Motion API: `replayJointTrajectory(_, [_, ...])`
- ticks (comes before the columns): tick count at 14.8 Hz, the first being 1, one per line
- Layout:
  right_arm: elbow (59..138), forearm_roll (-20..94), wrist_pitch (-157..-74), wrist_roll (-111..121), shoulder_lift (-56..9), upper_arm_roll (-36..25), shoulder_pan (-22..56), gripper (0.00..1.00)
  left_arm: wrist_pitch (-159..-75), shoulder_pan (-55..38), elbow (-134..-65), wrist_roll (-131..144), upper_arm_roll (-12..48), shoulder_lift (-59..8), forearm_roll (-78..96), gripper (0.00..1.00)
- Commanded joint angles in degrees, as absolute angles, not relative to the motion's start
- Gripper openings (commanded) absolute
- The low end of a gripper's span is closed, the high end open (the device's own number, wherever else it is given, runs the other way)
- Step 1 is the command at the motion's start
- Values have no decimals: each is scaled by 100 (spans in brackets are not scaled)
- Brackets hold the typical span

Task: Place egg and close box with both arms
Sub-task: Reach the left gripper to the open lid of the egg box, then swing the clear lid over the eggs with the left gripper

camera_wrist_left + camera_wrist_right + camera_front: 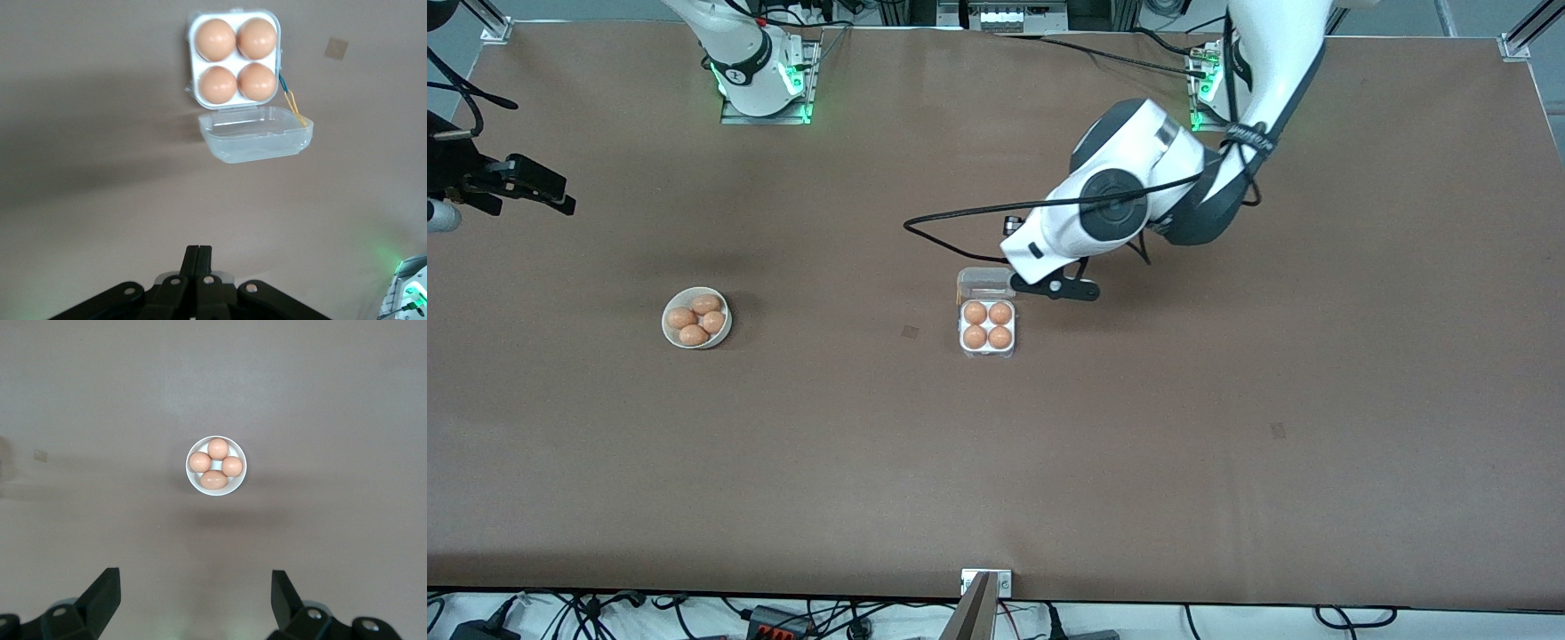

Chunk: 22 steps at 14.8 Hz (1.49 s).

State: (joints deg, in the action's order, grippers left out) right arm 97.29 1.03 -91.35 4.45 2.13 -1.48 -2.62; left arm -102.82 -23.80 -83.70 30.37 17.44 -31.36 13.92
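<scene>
Box (235, 59) full of eggs, lid open, near closed left end effector (198, 257)

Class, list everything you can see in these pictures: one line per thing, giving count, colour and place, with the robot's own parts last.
Box: one, clear plastic with white tray, mid-table, lid open.
Eggs in box: four, orange-brown, one in each cell.
Bowl: one, white, toward the right arm's end of the table.
Eggs in bowl: four, orange-brown.
Table: one, brown.
Left gripper: one, black, shut and holding nothing, over the table beside the open lid.
Right gripper: one, black, open, high over the table near the bowl, waiting.
</scene>
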Motion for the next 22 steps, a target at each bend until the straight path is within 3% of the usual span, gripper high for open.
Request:
replayJointTrajectory(1, [9729,70,-9105,343,246,-123,-264,100,-10318,-2679,-8051,3138,1714,-3453,1397,2])
replayJointTrajectory(12, [9729,70,-9097,343,246,-123,-264,100,-11144,-3295,-8086,3463,1644,-4069,1362,2])
replayJointTrajectory(22, [9721,70,-9097,343,246,-123,-255,100,-11373,-3401,-8068,3630,1617,-4430,879,2])
